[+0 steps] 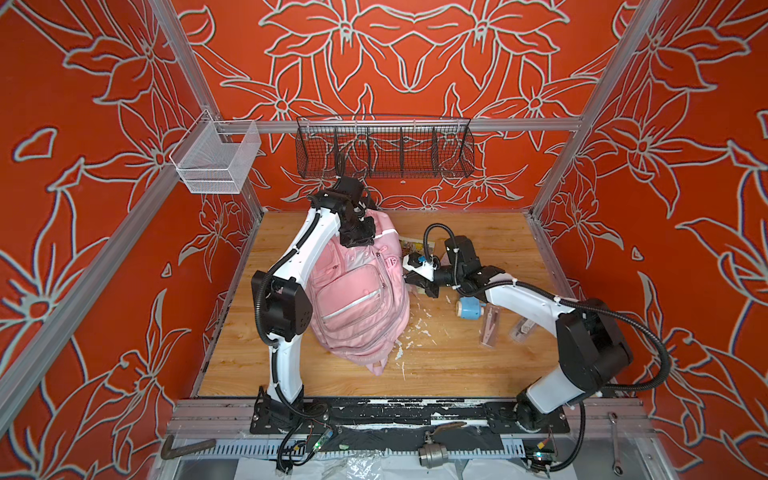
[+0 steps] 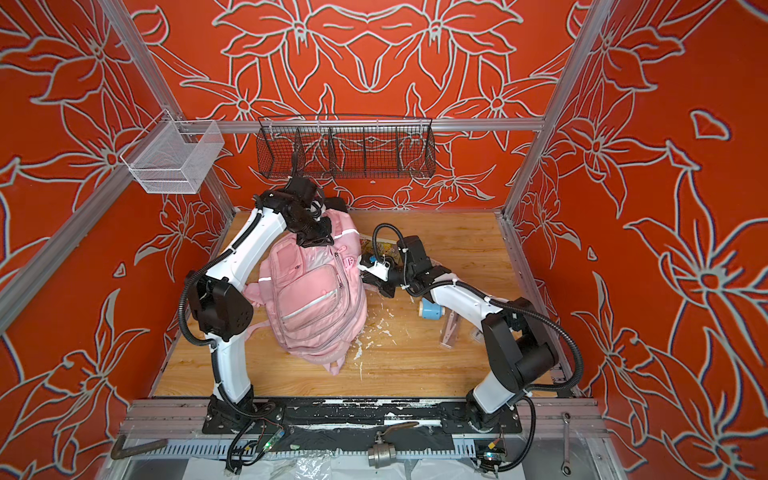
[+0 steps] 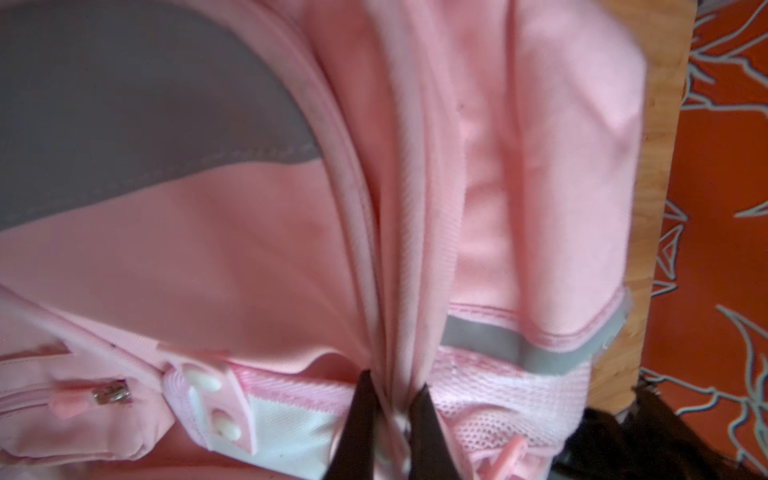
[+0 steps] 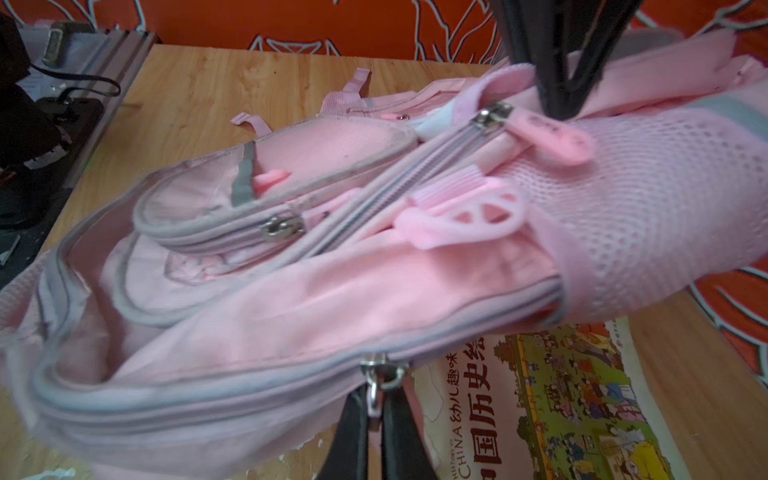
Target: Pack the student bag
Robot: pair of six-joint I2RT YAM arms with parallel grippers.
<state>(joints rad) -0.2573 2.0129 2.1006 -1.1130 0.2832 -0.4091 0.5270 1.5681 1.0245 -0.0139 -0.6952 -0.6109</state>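
Black wire basket (image 1: 384, 147) and white mesh basket (image 1: 216, 160) hang on the rail (image 1: 519, 124).

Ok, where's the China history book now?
In a top view the China history book lies flat on the table, right of the student bag and partly under it.

The picture book (image 4: 573, 399) lying just beside the fingers (image 4: 401, 440) of the right gripper (image 4: 376, 401) reads "HISTORY OF CHINA". Chinese characters "幼儿趣味" and "国历史绘" run alongside.

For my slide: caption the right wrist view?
The right gripper pinches a zipper pull on the student bag; a history book lies beneath.
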